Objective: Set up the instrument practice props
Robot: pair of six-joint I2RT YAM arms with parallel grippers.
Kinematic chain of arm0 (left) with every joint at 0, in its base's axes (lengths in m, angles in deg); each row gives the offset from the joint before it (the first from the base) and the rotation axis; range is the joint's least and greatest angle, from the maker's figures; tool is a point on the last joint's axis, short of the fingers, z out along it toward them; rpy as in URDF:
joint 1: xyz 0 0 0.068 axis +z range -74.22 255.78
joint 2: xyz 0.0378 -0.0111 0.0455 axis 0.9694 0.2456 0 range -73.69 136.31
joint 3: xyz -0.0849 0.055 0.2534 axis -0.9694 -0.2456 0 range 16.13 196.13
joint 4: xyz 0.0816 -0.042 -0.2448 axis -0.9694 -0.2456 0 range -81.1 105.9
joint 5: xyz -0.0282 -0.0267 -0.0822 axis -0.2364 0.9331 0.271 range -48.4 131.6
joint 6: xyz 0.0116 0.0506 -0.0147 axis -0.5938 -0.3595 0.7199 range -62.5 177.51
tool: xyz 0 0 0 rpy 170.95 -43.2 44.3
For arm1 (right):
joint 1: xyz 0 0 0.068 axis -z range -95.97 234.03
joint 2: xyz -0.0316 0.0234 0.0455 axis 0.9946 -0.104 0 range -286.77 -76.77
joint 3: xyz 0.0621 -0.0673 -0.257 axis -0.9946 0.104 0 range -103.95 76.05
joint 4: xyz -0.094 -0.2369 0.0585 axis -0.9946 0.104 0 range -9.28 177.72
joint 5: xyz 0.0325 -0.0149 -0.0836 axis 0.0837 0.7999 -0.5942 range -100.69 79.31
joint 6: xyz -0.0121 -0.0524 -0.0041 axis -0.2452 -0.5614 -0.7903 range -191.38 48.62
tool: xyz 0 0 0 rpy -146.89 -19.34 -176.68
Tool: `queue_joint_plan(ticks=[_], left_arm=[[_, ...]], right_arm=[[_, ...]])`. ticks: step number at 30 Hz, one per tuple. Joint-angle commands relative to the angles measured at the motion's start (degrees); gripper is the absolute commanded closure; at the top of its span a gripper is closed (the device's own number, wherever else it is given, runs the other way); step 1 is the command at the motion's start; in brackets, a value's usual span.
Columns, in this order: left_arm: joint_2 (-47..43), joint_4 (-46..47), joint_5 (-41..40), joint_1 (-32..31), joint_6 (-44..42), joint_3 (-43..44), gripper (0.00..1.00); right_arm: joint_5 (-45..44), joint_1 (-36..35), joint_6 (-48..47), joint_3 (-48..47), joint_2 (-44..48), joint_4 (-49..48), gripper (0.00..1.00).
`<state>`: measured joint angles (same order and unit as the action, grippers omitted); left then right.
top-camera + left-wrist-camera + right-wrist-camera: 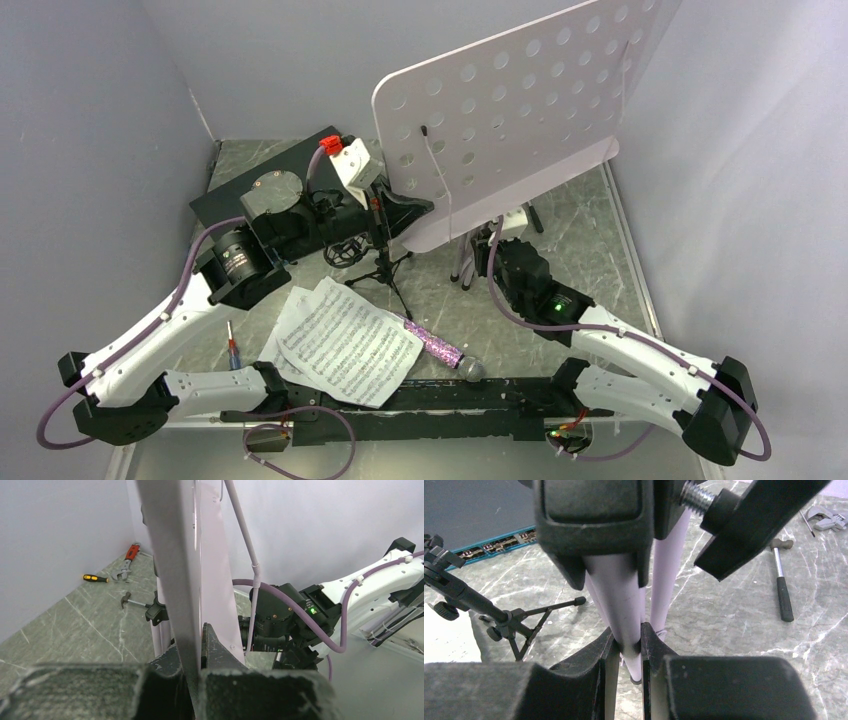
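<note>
The pale-lilac perforated music stand (520, 110) stands tilted at the back right. My left gripper (397, 215) is shut on the lower left edge of its plate, which shows edge-on between the jaws in the left wrist view (175, 570). My right gripper (508, 240) is shut on a pale tripod leg (624, 605) of the stand, under a black clamp collar. Two white sheet-music pages (345, 342) lie flat at the front centre. The purple glitter microphone (436, 346) lies beside them. The small black tripod mic stand (377, 255) stands between the pages and the plate.
A dark flat box with a teal edge (265, 190) lies at the back left under my left arm. A hammer (781, 585), a wrench (824, 517) and a yellow-handled screwdriver (95, 578) lie behind the stand. A red-handled screwdriver (232, 346) lies at the front left.
</note>
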<state>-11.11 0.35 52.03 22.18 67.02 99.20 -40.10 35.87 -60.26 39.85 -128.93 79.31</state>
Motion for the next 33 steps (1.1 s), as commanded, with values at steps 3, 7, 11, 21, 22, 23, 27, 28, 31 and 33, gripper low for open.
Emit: queue_joint_plan(ticks=[3, 7, 11, 21, 22, 23, 27, 28, 31, 33], left_arm=[[-0.65, -0.17, -4.57, 0.65, 1.48, 0.46, 0.97], [-0.24, -1.32, -7.26, 0.68, 1.36, 0.57, 0.97], [0.12, -2.77, -10.14, 0.68, 1.18, 0.70, 0.97], [1.19, -2.39, -6.12, 0.65, 1.01, 0.40, 0.97], [1.14, -2.22, -5.22, 0.61, 1.08, 0.30, 0.97], [0.96, -1.84, -4.06, 0.66, 1.05, 0.07, 0.97], [-0.10, 1.54, 0.70, 0.68, 1.32, -1.76, 0.97], [-0.40, 2.14, 1.70, 0.66, 1.49, -2.15, 0.97], [-0.83, 3.28, 3.39, 0.65, 2.26, -2.83, 0.93], [-1.04, 3.98, 3.97, 0.67, 2.79, -3.29, 0.92]], right_arm=[[4.88, -0.07, -0.45, -2.32, 1.67, 2.99, 1.00], [6.37, -0.04, -0.05, -3.07, 1.92, 4.80, 1.00], [7.09, -0.07, -0.12, -3.23, 2.88, 6.42, 1.00], [4.59, -0.09, 0.74, 0.68, 4.31, 6.39, 1.00], [4.40, -0.08, 0.88, 1.10, 4.53, 6.20, 1.00], [4.36, -0.08, 0.99, 1.57, 4.71, 5.97, 1.00], [4.25, -0.01, 0.97, 2.91, 4.68, 5.36, 1.00], [4.12, -0.08, 0.89, 2.95, 4.51, 5.48, 1.00], [4.07, -0.08, 0.21, 2.49, 3.82, 5.63, 1.00], [4.52, 0.00, -0.35, 2.02, 3.46, 5.86, 1.00]])
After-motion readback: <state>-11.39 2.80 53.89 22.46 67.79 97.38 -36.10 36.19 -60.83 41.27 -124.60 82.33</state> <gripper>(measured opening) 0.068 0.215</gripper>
